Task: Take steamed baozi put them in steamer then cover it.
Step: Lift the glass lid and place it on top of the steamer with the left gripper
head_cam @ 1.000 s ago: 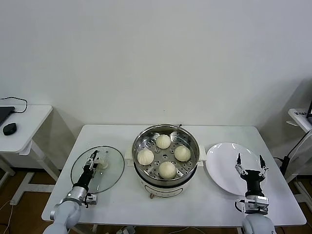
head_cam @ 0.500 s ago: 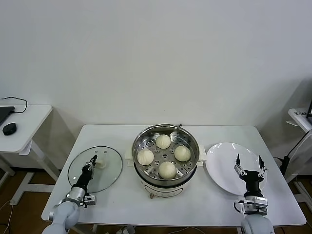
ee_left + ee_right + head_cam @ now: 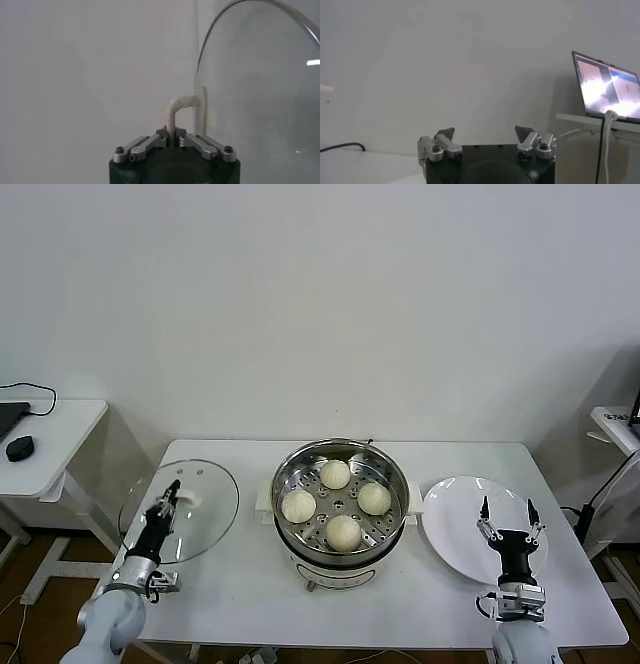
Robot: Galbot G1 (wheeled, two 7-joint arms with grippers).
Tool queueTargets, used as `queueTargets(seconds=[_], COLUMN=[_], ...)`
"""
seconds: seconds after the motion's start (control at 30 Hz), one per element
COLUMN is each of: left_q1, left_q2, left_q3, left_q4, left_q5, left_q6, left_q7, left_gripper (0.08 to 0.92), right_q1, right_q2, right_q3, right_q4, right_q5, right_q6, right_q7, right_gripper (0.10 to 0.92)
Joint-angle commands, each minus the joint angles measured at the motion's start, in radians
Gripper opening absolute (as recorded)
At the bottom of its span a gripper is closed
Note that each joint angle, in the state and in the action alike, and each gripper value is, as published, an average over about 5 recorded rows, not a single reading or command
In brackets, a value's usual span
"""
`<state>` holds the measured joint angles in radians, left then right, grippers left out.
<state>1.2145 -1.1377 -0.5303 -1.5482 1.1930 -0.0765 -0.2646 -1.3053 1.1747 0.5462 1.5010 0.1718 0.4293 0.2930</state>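
Note:
Several cream-white baozi [image 3: 343, 532] sit on the perforated tray inside the shiny steamer [image 3: 340, 474] at the table's middle. The clear glass cover [image 3: 200, 509] hangs tilted above the table's left end, to the left of the steamer. My left gripper [image 3: 172, 492] is shut on its cream-white handle [image 3: 176, 106]; in the left wrist view the glass disc [image 3: 260, 95] stands on edge beside the jaws. My right gripper [image 3: 507, 517] stands open and empty, fingers pointing forward, over the white plate [image 3: 465, 529].
The white plate lies to the right of the steamer. A small side table [image 3: 45, 439] with a black mouse stands at the far left. A laptop [image 3: 607, 87] sits on a shelf off to the right. The white table [image 3: 420, 604] has bare surface in front.
My left gripper closed on the cover's handle and lifted the cover off the table, tilting it and carrying it up and to the left. The right arm stayed almost still.

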Motion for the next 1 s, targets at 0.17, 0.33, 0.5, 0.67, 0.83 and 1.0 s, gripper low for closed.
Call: queueTargets(seconds=[0.17,0.33,0.5,0.67,0.83,1.0], left_q1=[0.032,-0.029,-0.08,-0.129,-0.155,-0.163], left_q2=[-0.005,-0.008,-0.036,-0.094,-0.146,-0.197], left_q3=[0.134,0.34,0.501,0.603,0.658,0.682], left_q4=[-0.568,-0.623,-0.623,-0.568,-0.505,-0.441], left_q5=[0.049,0.07,0.12,0.193,0.222,0.23], left_q6=[0.196,0.34,0.455,0.532,0.586,0.622], left_q7=[0.193,0.26,0.337,0.418,0.49,0.511], left_gripper=[0.189,0.189,0.189,0.189,0.189,0.189], right_q1=[0.023,0.038,0.055,0.069,0.075,0.083], right_q2=[0.029,0.036,0.045,0.064,0.084,0.093], right_q3=[-0.023,-0.024,-0.027,-0.025,-0.025,-0.019], right_q4=[-0.006,-0.016,-0.025,-0.039,-0.049,-0.059], right_q5=[-0.034,-0.038,-0.043,-0.052,-0.069,-0.076], right_q6=[-0.056,-0.067,-0.073,-0.075,-0.077,-0.078], right_q7=[0.027,0.036,0.045,0.052,0.056,0.059], right_gripper=[0.823,0.823,0.823,0.823,0.823,0.823])
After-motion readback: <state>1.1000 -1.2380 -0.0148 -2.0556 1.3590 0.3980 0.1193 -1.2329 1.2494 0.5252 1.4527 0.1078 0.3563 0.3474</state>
